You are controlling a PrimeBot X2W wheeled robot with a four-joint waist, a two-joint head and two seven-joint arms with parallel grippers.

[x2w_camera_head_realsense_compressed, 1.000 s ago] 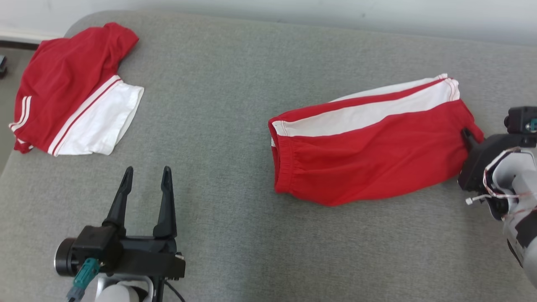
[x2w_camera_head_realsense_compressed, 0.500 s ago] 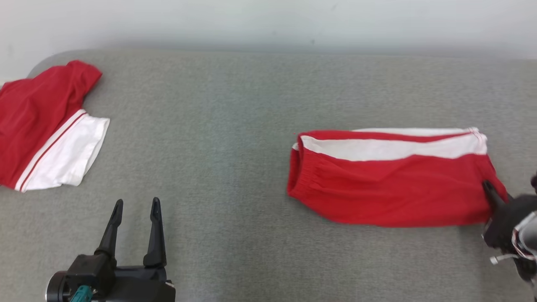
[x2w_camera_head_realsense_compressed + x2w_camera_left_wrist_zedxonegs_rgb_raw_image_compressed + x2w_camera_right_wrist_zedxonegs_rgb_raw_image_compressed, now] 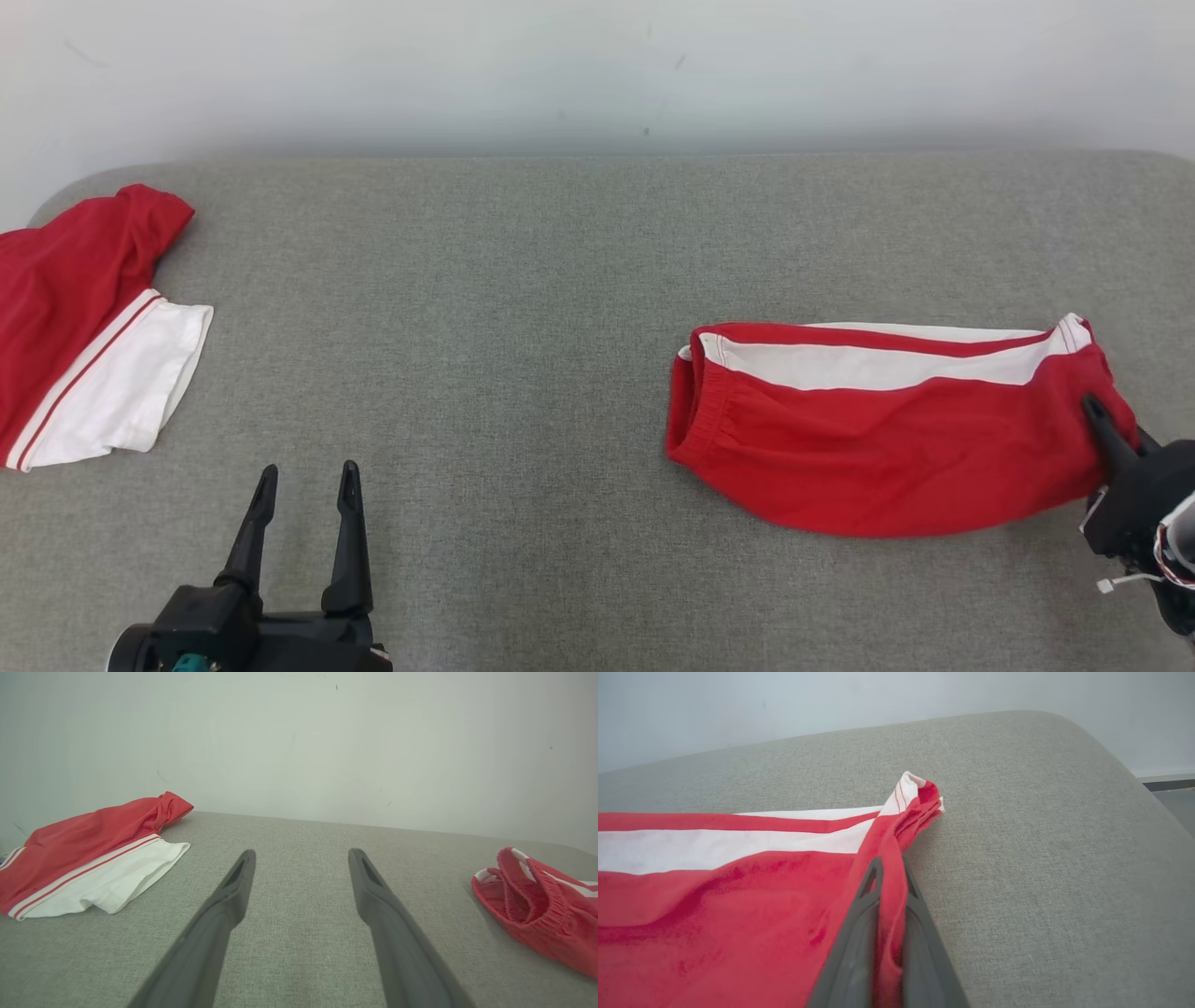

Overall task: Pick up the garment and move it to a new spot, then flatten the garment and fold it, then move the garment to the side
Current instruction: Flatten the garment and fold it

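Red shorts (image 3: pixel 887 457) pinched by right pincer (image 3: pixel 1090 409), second garment (image 3: pixel 84 327) apart.

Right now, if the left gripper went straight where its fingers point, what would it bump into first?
Probably nothing soon. The left gripper points across bare grey cushion toward the white wall; the folded red garment lies off to its left, the red shorts to its right. Depth is unclear.

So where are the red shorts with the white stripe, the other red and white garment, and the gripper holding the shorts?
Red shorts with white stripe (image 3: pixel 887 457): head view, red front.
Red and white garment (image 3: pixel 65 280): head view, red part.
Right gripper (image 3: pixel 892 870): right wrist view, between fingertips.
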